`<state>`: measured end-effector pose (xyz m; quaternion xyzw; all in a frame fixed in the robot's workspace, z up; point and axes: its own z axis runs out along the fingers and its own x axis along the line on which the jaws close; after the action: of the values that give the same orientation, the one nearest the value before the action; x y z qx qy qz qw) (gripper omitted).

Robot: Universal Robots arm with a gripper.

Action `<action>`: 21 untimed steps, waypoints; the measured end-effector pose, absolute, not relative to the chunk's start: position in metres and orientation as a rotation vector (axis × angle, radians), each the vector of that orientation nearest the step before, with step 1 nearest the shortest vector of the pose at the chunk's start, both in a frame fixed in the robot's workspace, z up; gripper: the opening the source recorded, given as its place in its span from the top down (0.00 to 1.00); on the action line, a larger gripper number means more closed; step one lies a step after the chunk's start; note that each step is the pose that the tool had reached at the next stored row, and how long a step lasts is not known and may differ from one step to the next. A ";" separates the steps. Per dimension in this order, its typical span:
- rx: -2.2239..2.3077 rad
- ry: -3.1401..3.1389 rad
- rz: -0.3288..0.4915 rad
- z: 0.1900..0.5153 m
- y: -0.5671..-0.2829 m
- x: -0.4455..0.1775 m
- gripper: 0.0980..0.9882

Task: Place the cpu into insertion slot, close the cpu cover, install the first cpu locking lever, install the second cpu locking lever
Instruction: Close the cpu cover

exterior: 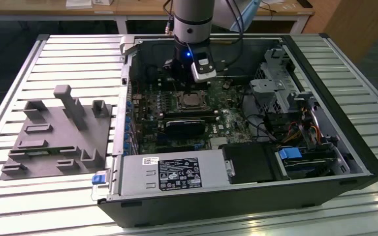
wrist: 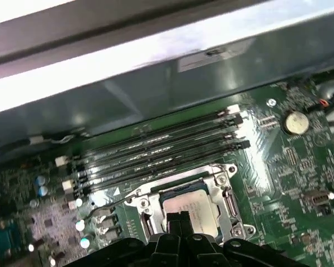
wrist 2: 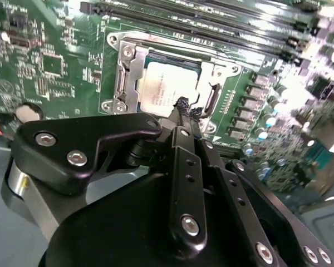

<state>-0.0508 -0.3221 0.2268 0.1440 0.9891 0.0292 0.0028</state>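
Note:
The cpu (wrist 2: 166, 84) lies flat in the insertion slot (wrist: 225, 169), its pale metal top showing through the window of the cpu cover (wrist 2: 128, 75). The silver cover frame lies down around the chip. In the exterior view the cpu (exterior: 191, 101) sits mid-board inside the open computer case. My gripper (wrist 2: 183, 107) hangs just above the chip's edge, its two black fingers pressed together, and I see nothing held between them. In the first wrist view the gripper (wrist: 181, 218) overlaps the chip's near edge. I cannot make out how the locking levers stand.
Long black memory slots (wrist: 156, 150) run beside the socket. A grey power supply box (exterior: 169, 174) fills the case's near side and a drive cage (exterior: 281, 88) with cables stands at the exterior view's right. A grey fixture (exterior: 57, 132) rests on the slatted table.

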 end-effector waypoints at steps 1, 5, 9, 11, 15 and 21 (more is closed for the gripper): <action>0.424 3.106 0.091 0.227 -0.322 -0.051 1.00; 0.310 3.122 0.090 0.226 -0.322 -0.051 1.00; 0.197 3.133 0.090 0.226 -0.322 -0.051 1.00; 0.163 3.136 0.090 0.226 -0.322 -0.051 1.00; 0.154 3.136 0.091 0.229 -0.322 -0.051 1.00; 0.150 3.138 0.091 0.230 -0.322 -0.046 1.00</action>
<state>-0.0459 -0.3221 0.2296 0.0476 0.9984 0.0288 -0.0008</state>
